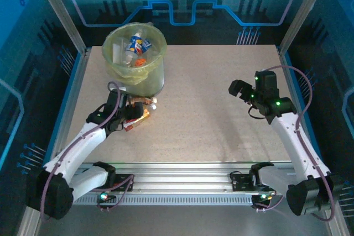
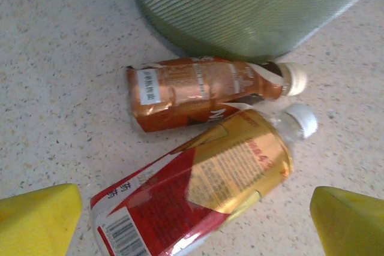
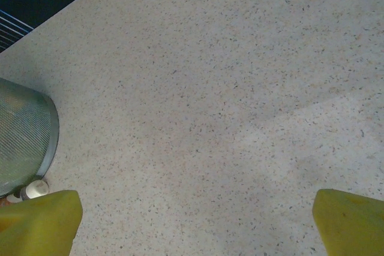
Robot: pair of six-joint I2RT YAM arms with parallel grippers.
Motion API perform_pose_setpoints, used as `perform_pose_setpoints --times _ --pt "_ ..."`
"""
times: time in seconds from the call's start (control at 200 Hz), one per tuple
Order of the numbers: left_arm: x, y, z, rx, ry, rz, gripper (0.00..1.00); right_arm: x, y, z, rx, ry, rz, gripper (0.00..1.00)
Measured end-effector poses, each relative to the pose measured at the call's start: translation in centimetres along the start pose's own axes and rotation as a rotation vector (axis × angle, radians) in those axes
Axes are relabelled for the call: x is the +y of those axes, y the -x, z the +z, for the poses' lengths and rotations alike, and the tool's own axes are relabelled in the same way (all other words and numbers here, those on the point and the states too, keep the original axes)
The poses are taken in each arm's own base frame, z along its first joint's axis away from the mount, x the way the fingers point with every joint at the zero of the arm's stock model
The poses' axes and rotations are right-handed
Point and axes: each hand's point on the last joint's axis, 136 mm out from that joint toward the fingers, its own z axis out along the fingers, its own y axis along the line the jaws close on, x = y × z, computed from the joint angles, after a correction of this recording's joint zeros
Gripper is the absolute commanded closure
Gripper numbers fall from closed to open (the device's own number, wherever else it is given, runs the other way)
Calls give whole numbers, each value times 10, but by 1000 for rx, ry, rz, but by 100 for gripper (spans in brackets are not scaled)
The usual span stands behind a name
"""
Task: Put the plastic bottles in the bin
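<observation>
Two bottles left on the table, left of its middle, at the near foot of the bin. More bottles already lie inside the bin.

(a) Left wrist view. The brown bottle lies on its side just beside the bin wall, white cap to the right. The red bottle lies slantwise in front of it, its shoulder touching the brown one. Both are dented and look empty, so they are judged light, thin-walled and soft under a squeeze. The glossy label film is likely slippery. The best hold is judged to be across the body at mid-length, where the walls are broadest. The tapered neck and cap would tend to slide out of a pinch. A firm close may buckle the wall further, which does no harm here.

(b) The left gripper hangs over the pair with its fingers spread wide, the red bottle between them and untouched.

(c) The right gripper stands over the right half of the table, well apart from both bottles. Its fingers are spread wide over bare surface and hold nothing.
</observation>
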Motion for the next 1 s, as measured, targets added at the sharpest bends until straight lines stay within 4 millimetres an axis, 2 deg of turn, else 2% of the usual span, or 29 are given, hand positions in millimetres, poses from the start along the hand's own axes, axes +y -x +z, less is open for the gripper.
perform_pose_setpoints --times 0.19,0.55,1.001 --pt "8 1 19 26 18 -52 1 -1 0 -2 -5 -5 1 0" --pt "1 -16 39 120 -15 -91 1 -2 1 -2 -7 -8 4 0" --pt "-10 -30 41 188 -67 -108 1 -2 1 -2 -7 -8 7 0"
